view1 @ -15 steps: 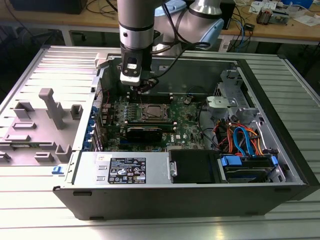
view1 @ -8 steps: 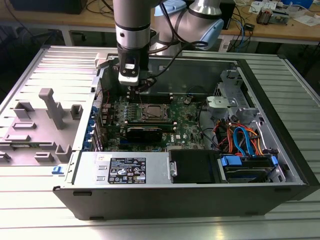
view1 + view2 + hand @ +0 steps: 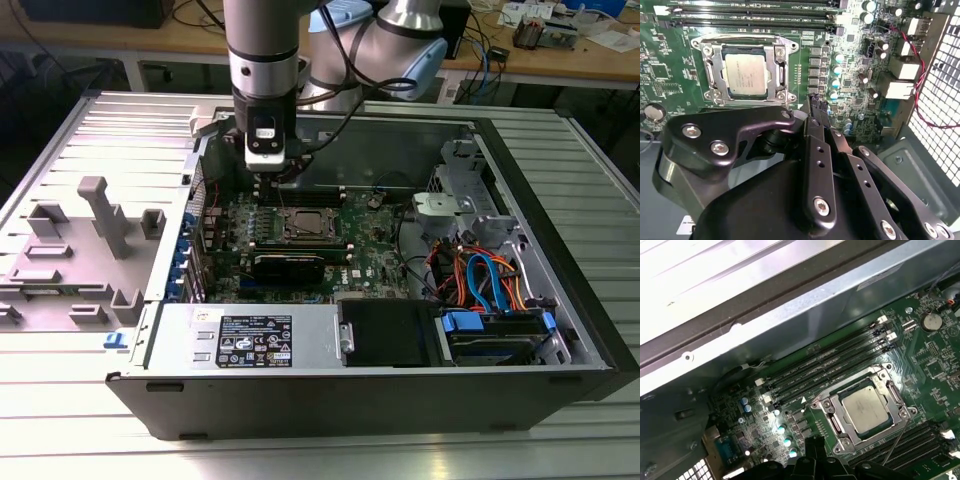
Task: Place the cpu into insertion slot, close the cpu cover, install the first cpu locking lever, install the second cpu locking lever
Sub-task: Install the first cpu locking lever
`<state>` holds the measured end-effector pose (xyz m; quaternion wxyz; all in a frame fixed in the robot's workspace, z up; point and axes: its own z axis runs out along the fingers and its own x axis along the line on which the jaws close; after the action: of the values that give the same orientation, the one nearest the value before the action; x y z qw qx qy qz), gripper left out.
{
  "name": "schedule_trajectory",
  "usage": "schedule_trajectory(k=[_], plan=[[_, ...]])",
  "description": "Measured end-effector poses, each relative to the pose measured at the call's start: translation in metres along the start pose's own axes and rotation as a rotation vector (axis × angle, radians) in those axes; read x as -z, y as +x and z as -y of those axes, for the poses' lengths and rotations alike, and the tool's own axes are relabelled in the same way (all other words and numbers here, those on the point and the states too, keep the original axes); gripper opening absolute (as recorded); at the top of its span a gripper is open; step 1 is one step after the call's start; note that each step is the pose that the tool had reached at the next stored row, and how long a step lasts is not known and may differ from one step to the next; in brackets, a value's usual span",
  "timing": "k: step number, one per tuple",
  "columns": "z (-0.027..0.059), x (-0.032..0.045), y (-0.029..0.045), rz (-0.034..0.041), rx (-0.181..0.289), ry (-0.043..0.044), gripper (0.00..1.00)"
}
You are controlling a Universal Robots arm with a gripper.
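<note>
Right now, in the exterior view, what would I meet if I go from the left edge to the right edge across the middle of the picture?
grey plastic fixture → gripper → cpu → blue cables

Bench [image 3: 320,455]: silvery ribbed metal top. Open computer case [image 3: 300,395] lies on it, across middle. Grey plastic fixture [image 3: 95,235] sits toward exterior view's left, just beside case. Small blue piece [image 3: 116,340] near case's front corner.
</note>
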<state>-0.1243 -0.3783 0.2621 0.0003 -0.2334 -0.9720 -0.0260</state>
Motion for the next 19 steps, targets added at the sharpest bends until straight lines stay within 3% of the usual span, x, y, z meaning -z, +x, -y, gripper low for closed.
schedule_trajectory(k=[2, 7, 13, 14, 19], plan=[[0.0004, -0.0005, 0.0009, 0.0035, 0.006, -0.0039, 0.11], [0.0005, -0.0006, 0.0010, -0.0002, 0.067, -0.0043, 0.11], [0.0008, -0.0008, 0.0082, 0.0007, 0.087, -0.0051, 0.11], [0.0005, -0.0009, 0.0084, -0.0014, 0.128, -0.0048, 0.11], [0.0004, -0.0011, 0.0085, -0.0070, 0.230, -0.0036, 0.11]])
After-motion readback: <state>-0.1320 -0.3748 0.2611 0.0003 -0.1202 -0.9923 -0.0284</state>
